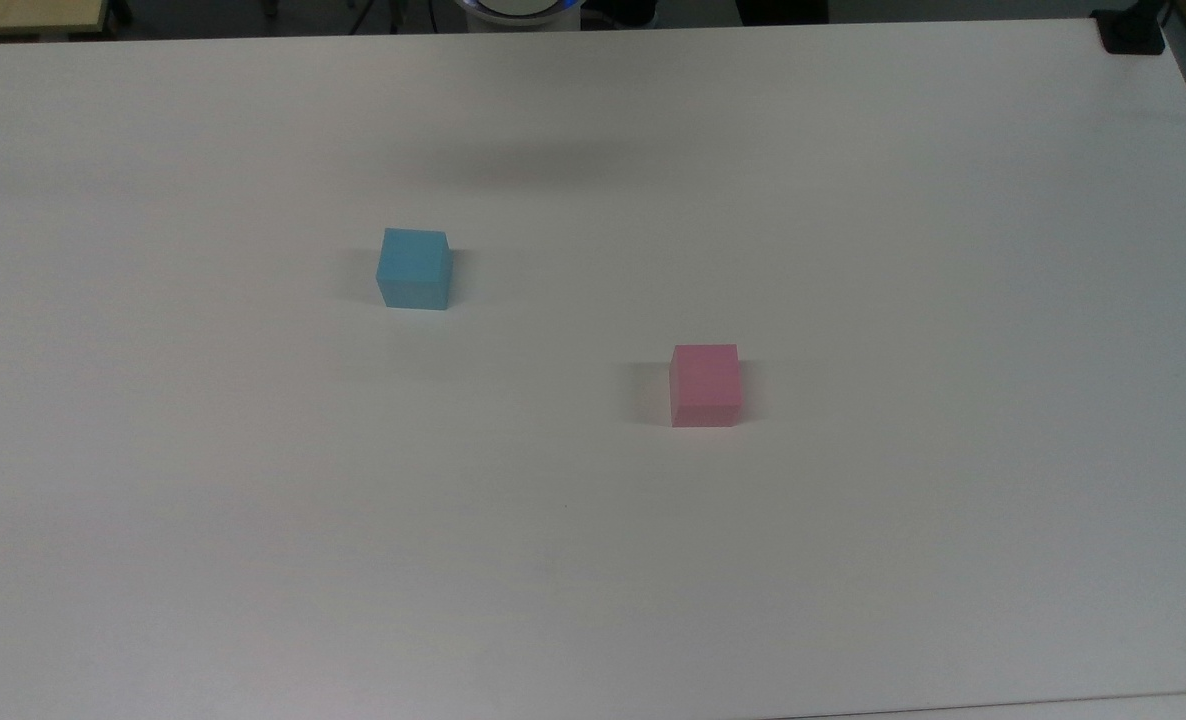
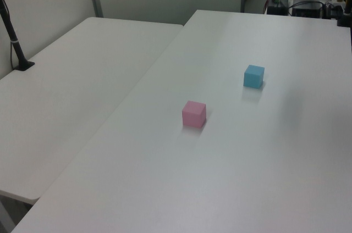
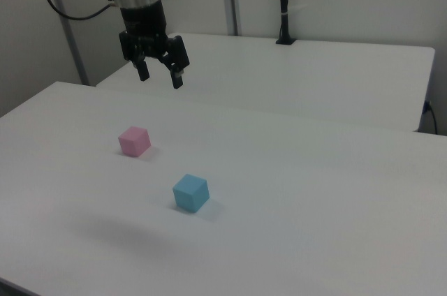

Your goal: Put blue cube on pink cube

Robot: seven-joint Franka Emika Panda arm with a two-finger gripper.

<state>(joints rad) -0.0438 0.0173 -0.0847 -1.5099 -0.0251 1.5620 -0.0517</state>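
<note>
The pincer (image 3: 159, 75) hangs high above the counter (image 1: 853, 550), its fingers spread wide and holding nothing. In the right view it sits in the upper left, over the far part of the counter, well above both cubes.

The blue cube (image 3: 191, 193) rests flat on the counter, below the pincer and a little to the right view's right, nearer the camera. The pink cube (image 3: 134, 141) lies between the two, well apart from the blue one, to the right view's left and farther off. In the top view the blue cube (image 1: 413, 268) is left of and beyond the pink cube (image 1: 705, 385).

Nothing is grasped yet. I judge the coming move to be a long descent, down and toward the right view's near side, passing the pink cube to reach the blue one. The blue cube is a plain cube with no long axis, standing slightly turned.
</note>
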